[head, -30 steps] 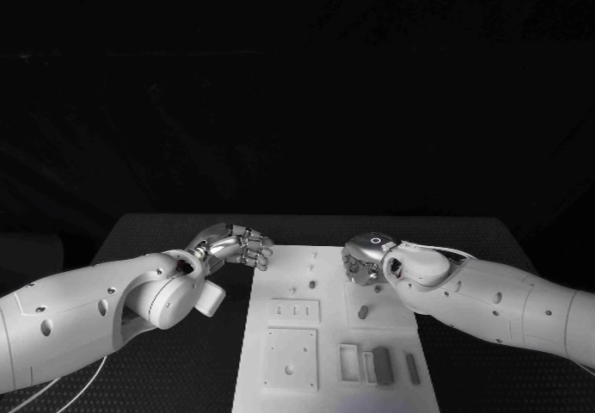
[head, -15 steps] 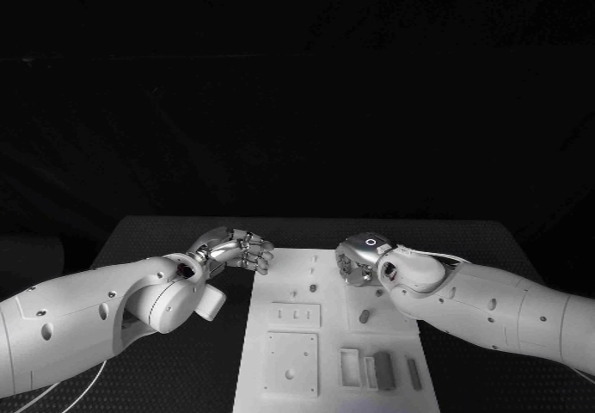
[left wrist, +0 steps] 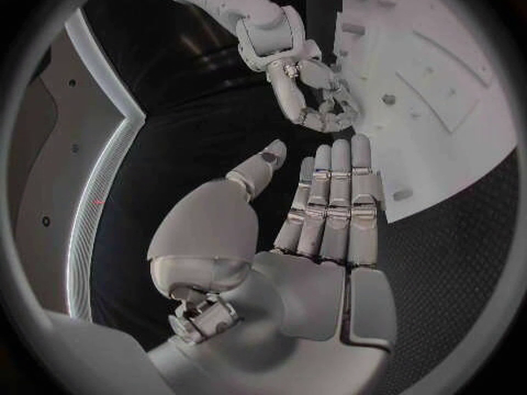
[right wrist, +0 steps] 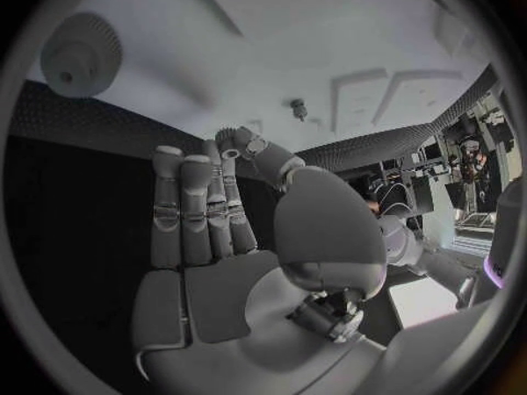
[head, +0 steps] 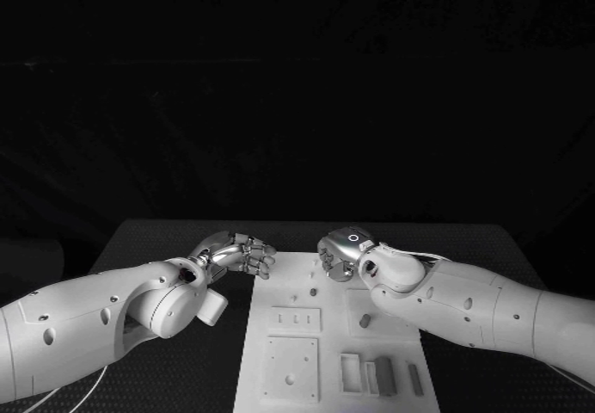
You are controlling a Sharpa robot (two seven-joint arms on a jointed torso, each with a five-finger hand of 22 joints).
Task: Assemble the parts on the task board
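The white task board lies lengthwise in the middle of the black table. Several grey block parts sit at its near right corner. Two small pegs stand farther up the board. My left hand hovers at the board's far left edge, fingers straight and together, thumb apart, nothing in it. My right hand hangs over the far end of the board with its fingers bent downward. It holds a small gear between thumb and fingertip.
Two raised square plates sit on the board's near left part. Black table surface runs on both sides of the board, and both white forearms reach in from the sides.
My right hand has moved left and a little farther away, over the board's far end. The left hand has barely shifted.
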